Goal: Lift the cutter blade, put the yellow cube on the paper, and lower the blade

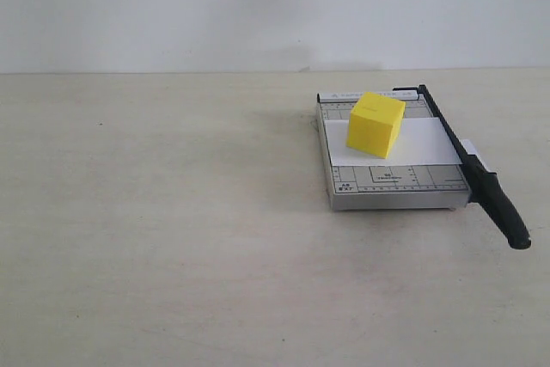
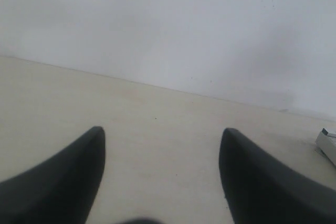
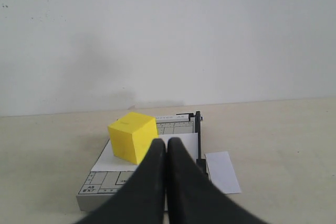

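Yellow cube (image 1: pixel 375 124) on white paper (image 1: pixel 421 145), on grey trimmer (image 1: pixel 395 182), on desk (image 1: pixel 172 212). Black blade (image 1: pixel 473 169) down flat along trimmer's side. Left gripper (image 2: pixel 163 130) open, empty. Right gripper (image 3: pixel 166 141) closed tight, empty, near trimmer.

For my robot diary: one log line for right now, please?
cube: on paper | blade: down | left gripper: open, empty | right gripper: shut, empty
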{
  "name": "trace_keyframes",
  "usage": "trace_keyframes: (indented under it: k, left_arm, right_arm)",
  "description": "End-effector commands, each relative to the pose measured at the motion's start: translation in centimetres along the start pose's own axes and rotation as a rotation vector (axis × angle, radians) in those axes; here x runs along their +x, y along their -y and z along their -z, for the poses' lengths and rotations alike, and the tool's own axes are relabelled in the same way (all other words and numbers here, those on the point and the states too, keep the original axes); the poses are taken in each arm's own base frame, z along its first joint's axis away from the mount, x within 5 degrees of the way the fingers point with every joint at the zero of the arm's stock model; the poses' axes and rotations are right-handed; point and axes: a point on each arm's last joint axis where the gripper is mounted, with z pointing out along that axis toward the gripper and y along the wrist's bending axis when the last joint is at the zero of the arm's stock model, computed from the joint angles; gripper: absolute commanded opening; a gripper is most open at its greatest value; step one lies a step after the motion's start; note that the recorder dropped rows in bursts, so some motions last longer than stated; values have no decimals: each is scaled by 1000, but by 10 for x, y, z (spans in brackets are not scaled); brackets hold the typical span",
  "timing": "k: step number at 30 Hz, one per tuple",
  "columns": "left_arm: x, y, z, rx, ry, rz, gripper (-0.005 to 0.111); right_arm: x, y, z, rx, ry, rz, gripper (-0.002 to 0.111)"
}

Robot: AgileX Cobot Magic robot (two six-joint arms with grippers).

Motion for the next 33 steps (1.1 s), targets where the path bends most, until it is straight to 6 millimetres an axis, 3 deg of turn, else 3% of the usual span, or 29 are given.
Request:
trace_keyframes:
  k: [1, 33]
  left_arm:
    - [1, -1, 0, -5, -3, -2, 60]
    - [-4, 2, 0, 25, 52, -46, 60]
  right_arm:
    - [1, 0, 0, 0, 8, 8, 0]
    - [1, 0, 0, 0, 8, 6, 0]
